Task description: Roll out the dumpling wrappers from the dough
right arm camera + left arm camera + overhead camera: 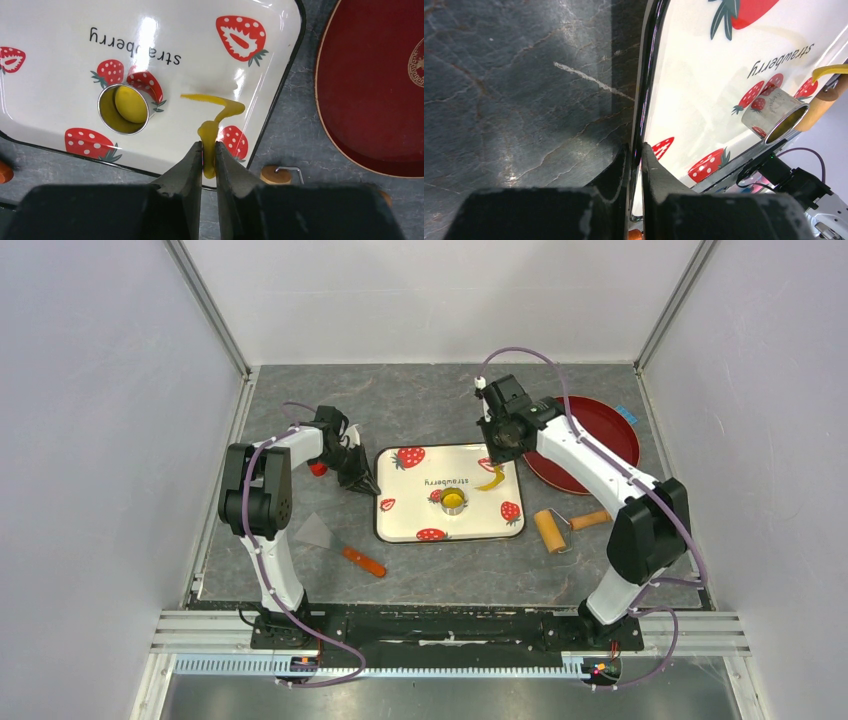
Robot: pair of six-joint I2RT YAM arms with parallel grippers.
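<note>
Jaws pinch dough (209,142); grey marbled table (430,400).

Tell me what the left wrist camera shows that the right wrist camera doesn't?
Only left wrist: the left gripper clamped on the strawberry tray's black rim, and a white scratch on the grey table. Only right wrist: the right gripper pinching the yellow dough scrap, a look down onto the yellow wrapper disc inside the ring cutter, and the red plate. Both: the tray, the ring cutter and the scrap.
</note>
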